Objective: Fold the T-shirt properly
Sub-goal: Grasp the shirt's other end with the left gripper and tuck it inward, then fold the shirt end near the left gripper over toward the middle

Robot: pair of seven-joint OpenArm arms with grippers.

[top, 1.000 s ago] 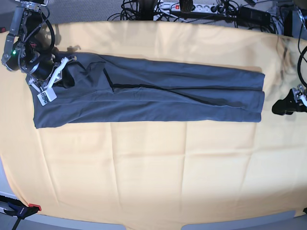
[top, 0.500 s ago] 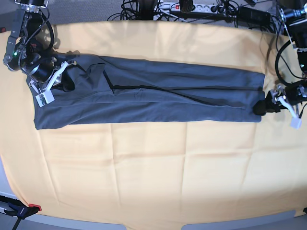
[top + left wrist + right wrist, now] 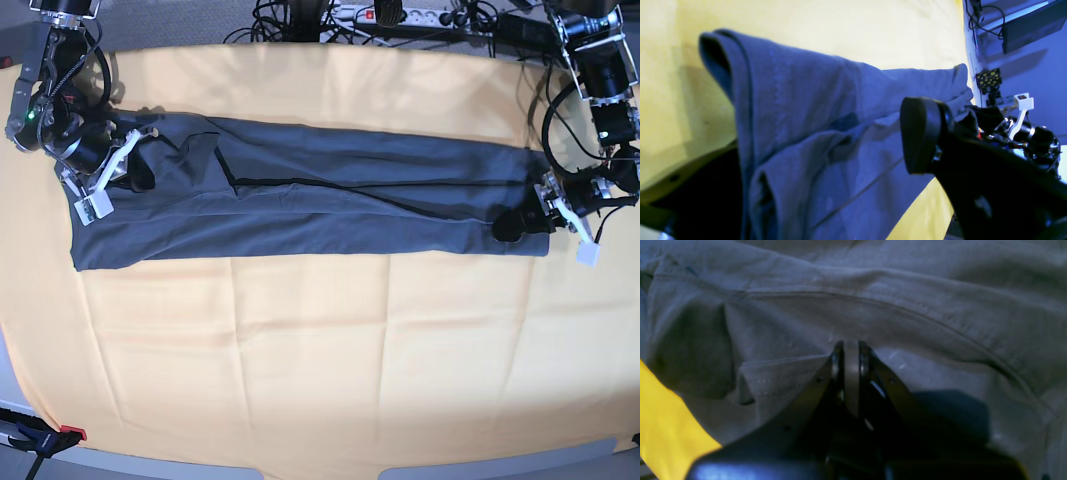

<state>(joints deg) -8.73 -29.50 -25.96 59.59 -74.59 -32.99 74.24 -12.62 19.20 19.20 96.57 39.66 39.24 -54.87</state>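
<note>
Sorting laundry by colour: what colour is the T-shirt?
Plain slate blue-grey, no print; the T-shirt shows best in the base view.

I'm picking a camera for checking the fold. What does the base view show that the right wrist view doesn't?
Only the base view shows the whole T-shirt folded into a long strip, and the left end effector at its far end. Only the right wrist view shows the right end effector shut against the fabric, with seams up close. Both show the T-shirt on the yellow-orange cloth.
</note>
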